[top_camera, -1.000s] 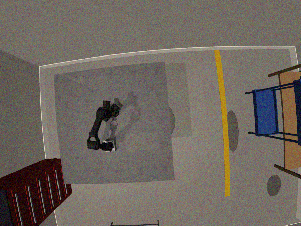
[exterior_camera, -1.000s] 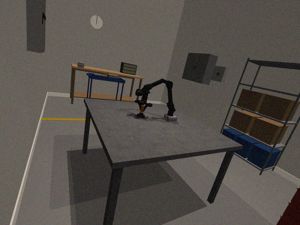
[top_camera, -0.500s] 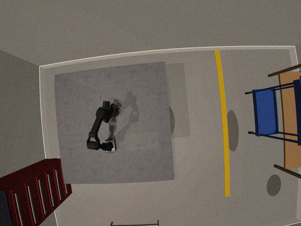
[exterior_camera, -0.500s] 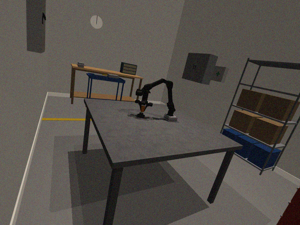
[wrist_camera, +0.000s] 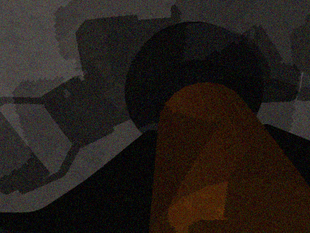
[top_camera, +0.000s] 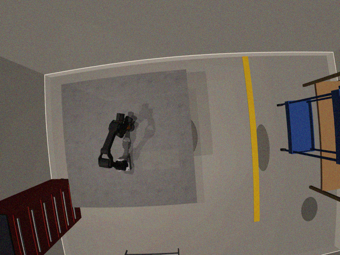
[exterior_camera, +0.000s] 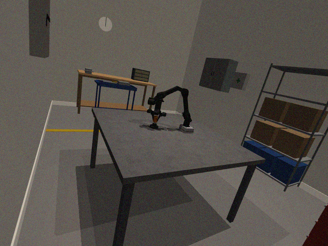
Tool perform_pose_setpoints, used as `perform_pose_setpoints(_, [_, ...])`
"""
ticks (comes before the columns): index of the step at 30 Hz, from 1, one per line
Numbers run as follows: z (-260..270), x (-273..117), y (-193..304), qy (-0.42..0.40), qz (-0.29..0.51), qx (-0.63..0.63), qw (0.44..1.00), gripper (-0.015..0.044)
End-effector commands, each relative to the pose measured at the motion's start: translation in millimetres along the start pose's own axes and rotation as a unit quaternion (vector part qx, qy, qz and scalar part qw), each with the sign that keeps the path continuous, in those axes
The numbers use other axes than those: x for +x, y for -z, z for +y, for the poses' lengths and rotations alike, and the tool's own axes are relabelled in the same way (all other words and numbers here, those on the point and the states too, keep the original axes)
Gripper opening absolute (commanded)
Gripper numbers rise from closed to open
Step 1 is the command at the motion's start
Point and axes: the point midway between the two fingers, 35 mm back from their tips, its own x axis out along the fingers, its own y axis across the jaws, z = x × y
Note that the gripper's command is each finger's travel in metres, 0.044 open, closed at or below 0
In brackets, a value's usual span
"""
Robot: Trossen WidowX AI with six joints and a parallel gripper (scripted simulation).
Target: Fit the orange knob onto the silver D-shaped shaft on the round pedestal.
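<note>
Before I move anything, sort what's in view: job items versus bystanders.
Job:
- orange knob, in the gripper
- round pedestal

Bystanders:
- blue cart
- wall clock
- cardboard boxes

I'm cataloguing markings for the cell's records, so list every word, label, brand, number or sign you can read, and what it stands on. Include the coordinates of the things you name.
Words, brands, numbers: none that I can read.
Sign: a green cross, no lettering legible, on the wall box [exterior_camera: 241, 84] beside the cabinet [exterior_camera: 215, 74].
Clock [exterior_camera: 103, 24]: a dark hand shows; any numerals are too small or blurred to read.
</note>
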Motion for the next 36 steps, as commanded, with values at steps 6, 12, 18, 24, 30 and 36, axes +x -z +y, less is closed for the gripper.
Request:
perform_pose_setpoints(6, [-3.9, 0.6, -1.2, 0.003, 0.000, -0.002, 1.000, 0.0000])
perform_pose_setpoints(12, [-4.3, -2.9, -1.4, 0.003, 0.000, -0.002, 1.000, 0.0000])
perform_pose_setpoints(18, [-3.5, -4.3, -1.1, 0.003, 0.000, -0.045, 0.999, 0.0000])
perform_pose_setpoints(24, [-1.0, -4.0, -0.1, 0.003, 0.000, -0.107, 0.994, 0.0000])
perform_pose_setpoints(30, [2.3, -1.2, 1.2, 0.003, 0.000, -0.107, 0.994, 0.0000])
perform_pose_setpoints(36, [2.0, 0.8, 1.1, 0.003, 0.000, -0.107, 0.994, 0.0000])
